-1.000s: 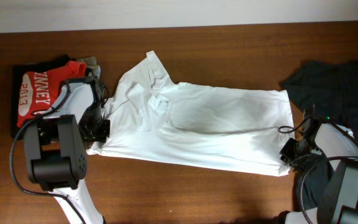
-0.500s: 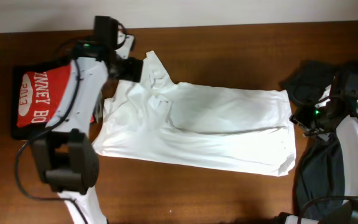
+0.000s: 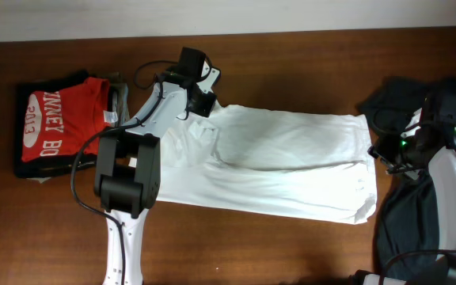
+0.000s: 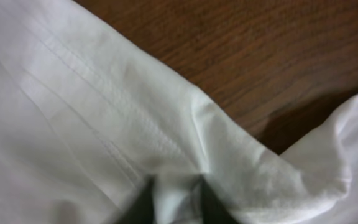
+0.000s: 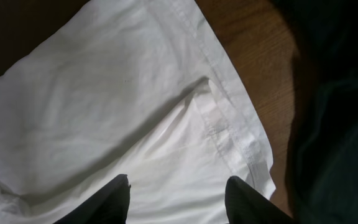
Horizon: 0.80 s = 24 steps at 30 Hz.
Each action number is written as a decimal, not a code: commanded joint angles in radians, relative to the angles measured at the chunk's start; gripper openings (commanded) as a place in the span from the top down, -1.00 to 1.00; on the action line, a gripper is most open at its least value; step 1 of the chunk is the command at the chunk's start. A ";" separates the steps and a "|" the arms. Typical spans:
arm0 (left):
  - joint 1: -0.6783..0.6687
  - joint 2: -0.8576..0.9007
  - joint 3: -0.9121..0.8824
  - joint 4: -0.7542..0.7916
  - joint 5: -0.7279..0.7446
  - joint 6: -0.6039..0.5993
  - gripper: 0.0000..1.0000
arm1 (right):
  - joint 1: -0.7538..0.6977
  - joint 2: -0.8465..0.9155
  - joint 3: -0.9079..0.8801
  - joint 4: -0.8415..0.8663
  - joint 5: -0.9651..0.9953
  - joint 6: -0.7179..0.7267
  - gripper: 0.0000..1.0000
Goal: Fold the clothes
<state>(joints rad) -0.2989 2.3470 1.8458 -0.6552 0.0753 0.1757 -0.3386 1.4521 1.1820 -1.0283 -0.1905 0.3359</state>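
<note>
The white T-shirt (image 3: 291,158) lies spread across the middle of the brown table, hem to the right. My left gripper (image 3: 199,96) is at the shirt's back left part, shut on a fold of white cloth (image 4: 176,199) near a stitched hem (image 4: 86,87). My right gripper (image 3: 388,155) hovers at the shirt's right hem. In the right wrist view its fingers (image 5: 179,199) are open and empty above the white cloth (image 5: 104,106) and its hem (image 5: 229,93).
A red shirt with white lettering (image 3: 54,119) lies on a dark folded garment at the left. Dark garments (image 3: 426,103) are heaped at the right edge, also in the right wrist view (image 5: 340,124). Bare table (image 3: 291,63) shows behind the shirt.
My left gripper has moved right and toward the back from the shirt's front left. My right gripper rose from the front right corner a second ago.
</note>
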 commanded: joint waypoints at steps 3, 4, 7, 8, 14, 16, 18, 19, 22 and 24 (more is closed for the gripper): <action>0.001 -0.015 0.053 -0.076 0.005 0.006 0.99 | -0.002 -0.006 0.013 0.060 -0.008 -0.006 -0.08; 0.000 -0.028 0.084 -0.111 0.003 0.006 0.99 | -0.002 -0.006 0.013 0.075 -0.008 -0.006 -0.08; 0.000 -0.071 0.195 -0.217 -0.030 0.006 0.99 | -0.002 0.014 0.005 0.238 -0.008 -0.019 -0.05; -0.001 -0.076 0.218 -0.240 -0.035 0.005 0.99 | -0.002 0.029 -0.003 0.277 -0.008 -0.018 -0.04; -0.002 -0.081 0.323 -0.426 -0.042 0.006 0.99 | -0.002 0.312 -0.008 0.576 -0.047 -0.085 -0.04; -0.002 -0.081 0.367 -0.475 -0.043 0.006 0.99 | -0.002 0.409 -0.008 0.644 -0.050 -0.097 -0.03; 0.000 -0.081 0.388 -0.498 -0.046 0.006 1.00 | -0.001 0.502 -0.008 0.704 -0.113 -0.135 0.04; 0.000 -0.081 0.388 -0.509 -0.046 0.006 1.00 | -0.001 0.541 -0.008 0.722 -0.116 -0.142 0.03; 0.000 -0.081 0.388 -0.523 -0.053 0.006 0.99 | -0.001 0.581 -0.008 0.737 -0.140 -0.168 0.04; 0.000 -0.081 0.388 -0.533 -0.067 0.006 1.00 | -0.001 0.582 -0.008 0.755 -0.230 -0.201 0.28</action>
<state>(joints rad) -0.2989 2.2944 2.2147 -1.1767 0.0326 0.1764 -0.3405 1.9919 1.1809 -0.2764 -0.3340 0.1726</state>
